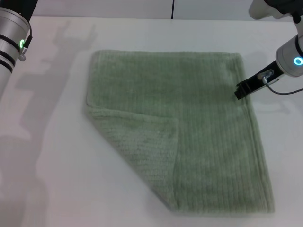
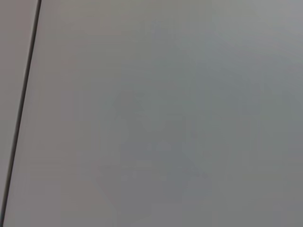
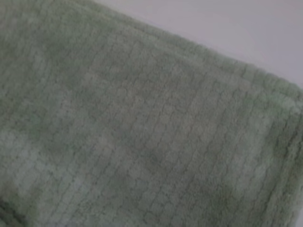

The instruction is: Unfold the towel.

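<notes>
The pale sage-green towel (image 1: 189,127) lies flat on the white table (image 1: 52,156). Its near-left corner is folded over onto itself as a triangular flap (image 1: 142,142). My right gripper (image 1: 240,91) is at the towel's right edge near the far corner, low over the hem. The right wrist view is filled by the ribbed towel (image 3: 142,132), with its hemmed edge and a strip of table (image 3: 227,23) beyond it. My left arm (image 1: 12,33) is parked at the far left, away from the towel, and its gripper is out of view.
A dark seam (image 1: 173,9) runs up the wall behind the table's far edge. The left wrist view shows only a plain grey surface (image 2: 165,118) with a dark line (image 2: 21,113).
</notes>
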Tool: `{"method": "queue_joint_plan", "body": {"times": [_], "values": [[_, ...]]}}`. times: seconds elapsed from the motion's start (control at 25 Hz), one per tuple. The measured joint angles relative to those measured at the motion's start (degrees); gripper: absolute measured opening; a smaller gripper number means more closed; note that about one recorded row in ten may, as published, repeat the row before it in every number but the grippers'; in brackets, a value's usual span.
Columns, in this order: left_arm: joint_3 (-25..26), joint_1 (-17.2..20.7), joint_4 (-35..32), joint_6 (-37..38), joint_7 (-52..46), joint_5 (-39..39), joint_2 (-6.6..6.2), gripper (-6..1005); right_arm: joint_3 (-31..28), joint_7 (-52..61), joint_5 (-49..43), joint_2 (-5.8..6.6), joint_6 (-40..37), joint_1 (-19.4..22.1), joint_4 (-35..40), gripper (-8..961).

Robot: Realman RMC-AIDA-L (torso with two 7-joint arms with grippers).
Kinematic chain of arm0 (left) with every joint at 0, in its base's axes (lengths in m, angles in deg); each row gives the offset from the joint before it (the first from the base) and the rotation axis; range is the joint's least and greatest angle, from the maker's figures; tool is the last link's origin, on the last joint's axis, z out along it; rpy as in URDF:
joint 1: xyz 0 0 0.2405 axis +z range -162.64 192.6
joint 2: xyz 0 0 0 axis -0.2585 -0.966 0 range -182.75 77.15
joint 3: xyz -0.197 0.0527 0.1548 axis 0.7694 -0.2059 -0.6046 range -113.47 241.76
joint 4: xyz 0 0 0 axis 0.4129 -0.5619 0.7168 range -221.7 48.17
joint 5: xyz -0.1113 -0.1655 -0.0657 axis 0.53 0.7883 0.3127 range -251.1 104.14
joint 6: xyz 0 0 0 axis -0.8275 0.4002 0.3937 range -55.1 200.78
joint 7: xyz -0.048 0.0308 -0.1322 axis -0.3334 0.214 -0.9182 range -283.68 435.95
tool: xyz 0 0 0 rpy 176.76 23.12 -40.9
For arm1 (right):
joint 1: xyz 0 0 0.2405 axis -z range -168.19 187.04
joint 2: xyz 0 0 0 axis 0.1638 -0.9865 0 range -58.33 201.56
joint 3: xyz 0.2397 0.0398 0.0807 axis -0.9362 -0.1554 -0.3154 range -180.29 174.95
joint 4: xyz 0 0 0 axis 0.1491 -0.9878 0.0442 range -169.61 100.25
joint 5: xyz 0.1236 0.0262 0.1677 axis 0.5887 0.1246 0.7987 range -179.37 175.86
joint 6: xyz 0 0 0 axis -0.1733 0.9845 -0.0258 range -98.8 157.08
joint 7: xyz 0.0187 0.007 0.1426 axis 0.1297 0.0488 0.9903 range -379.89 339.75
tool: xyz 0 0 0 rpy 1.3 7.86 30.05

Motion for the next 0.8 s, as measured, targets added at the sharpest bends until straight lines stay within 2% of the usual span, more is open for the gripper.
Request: {"method": "queue_joint_plan", "body": {"times": [0.44, 0.8], "values": [[0.0, -0.13, 0.0, 0.15, 0.0, 0.0, 0.14, 816, -0.34, -1.89, -0.25, 0.7, 0.54, -1.94, -4.03, 3], [0.0, -0.07, 0.09, 0.23, 0.0, 0.0, 0.18, 815, -0.34, -2.2, -0.29, 0.91, 0.72, -2.41, -4.56, 3]]}}
